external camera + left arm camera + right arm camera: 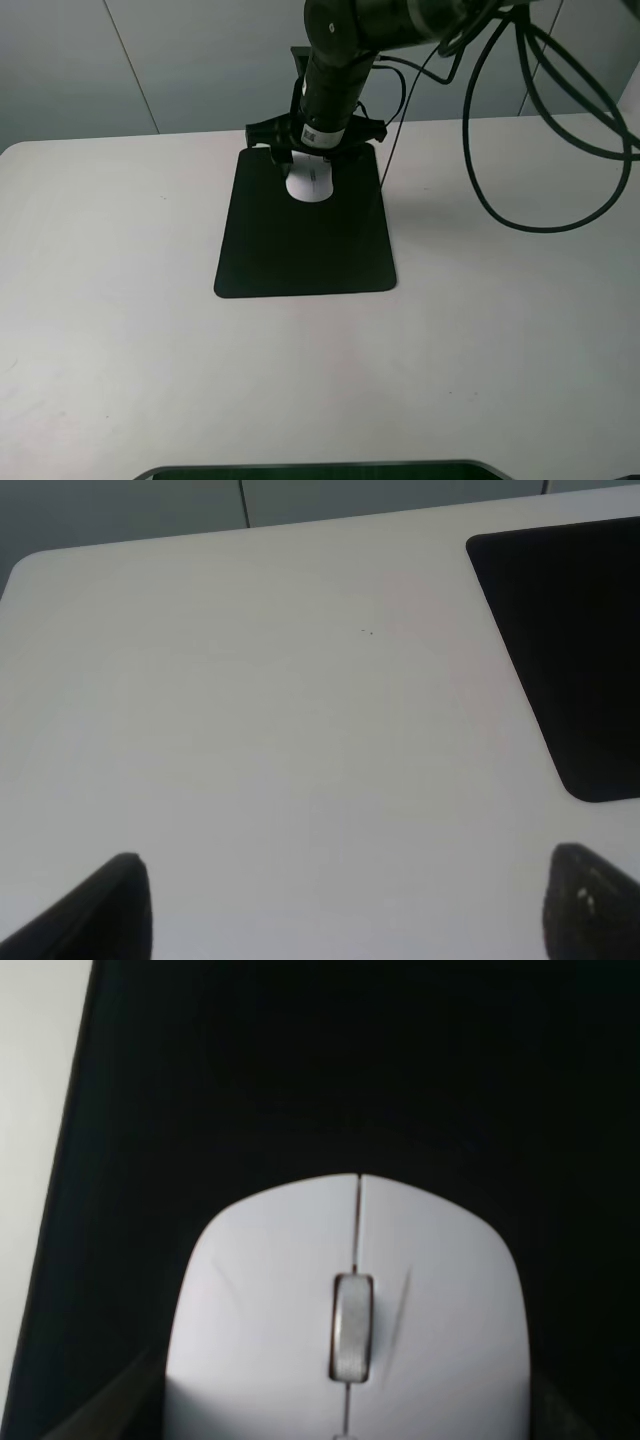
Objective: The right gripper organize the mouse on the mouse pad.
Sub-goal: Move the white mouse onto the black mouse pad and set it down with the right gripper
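The white mouse (310,185) is held in the air above the far end of the black mouse pad (300,250), its front pointing toward the pad's middle. My right gripper (311,168) reaches down from the far side, its black jaws against the mouse's two sides. In the right wrist view the mouse (350,1310) with its grey scroll wheel fills the lower half over the pad (300,1060), and dim fingers (95,1415) flank it. My left gripper (345,910) is open and empty above bare table, with a corner of the pad (570,630) beside it.
The white table (120,300) stretches around the pad on all sides. Black cables (500,200) loop down from the right arm over the table's far right. A dark edge (320,470) shows at the front. A grey wall stands behind.
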Motion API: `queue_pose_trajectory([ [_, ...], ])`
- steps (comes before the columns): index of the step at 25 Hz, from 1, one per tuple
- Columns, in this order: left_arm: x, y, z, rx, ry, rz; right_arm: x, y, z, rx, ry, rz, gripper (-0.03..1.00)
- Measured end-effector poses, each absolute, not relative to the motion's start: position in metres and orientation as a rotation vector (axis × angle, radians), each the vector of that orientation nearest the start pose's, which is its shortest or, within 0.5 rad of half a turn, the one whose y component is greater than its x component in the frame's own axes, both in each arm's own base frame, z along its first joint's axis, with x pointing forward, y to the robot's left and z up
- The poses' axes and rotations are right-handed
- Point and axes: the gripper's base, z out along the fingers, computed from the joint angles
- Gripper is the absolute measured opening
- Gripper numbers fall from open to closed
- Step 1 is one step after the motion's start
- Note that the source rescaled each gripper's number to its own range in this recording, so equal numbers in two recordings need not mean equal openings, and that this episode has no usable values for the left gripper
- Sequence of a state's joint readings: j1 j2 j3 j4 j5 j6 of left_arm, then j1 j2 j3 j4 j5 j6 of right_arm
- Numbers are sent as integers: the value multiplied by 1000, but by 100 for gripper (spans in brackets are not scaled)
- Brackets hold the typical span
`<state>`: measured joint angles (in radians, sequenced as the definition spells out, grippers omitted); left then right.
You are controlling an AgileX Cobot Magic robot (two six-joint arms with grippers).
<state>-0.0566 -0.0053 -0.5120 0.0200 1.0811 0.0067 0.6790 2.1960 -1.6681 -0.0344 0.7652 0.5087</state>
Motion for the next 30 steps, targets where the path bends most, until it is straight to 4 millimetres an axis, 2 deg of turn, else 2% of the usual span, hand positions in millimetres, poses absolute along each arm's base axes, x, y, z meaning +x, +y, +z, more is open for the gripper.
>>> queue_pose_trajectory([
  [5,-8,2,279,63,2046,-7,374,298,131,-261,2820,230,4],
  [11,-8,2,279,63,2046,-7,376,296,95,-228,2873,142,4],
  [15,-8,2,279,63,2046,-7,376,296,88,-217,2891,127,4],
  [23,-8,2,279,63,2046,-7,375,295,88,-180,2910,115,4],
  [24,-8,2,279,63,2046,-7,375,295,88,-180,2912,113,7],
  [25,-8,2,279,63,2046,-7,374,295,88,-180,2914,111,22],
  [28,-8,2,279,63,2046,-7,374,294,88,-180,2924,100,84],
  [29,-8,2,279,63,2046,-7,374,294,88,-180,2924,100,93],
  [30,-8,2,279,63,2046,-7,374,294,88,-180,2924,100,97],
])
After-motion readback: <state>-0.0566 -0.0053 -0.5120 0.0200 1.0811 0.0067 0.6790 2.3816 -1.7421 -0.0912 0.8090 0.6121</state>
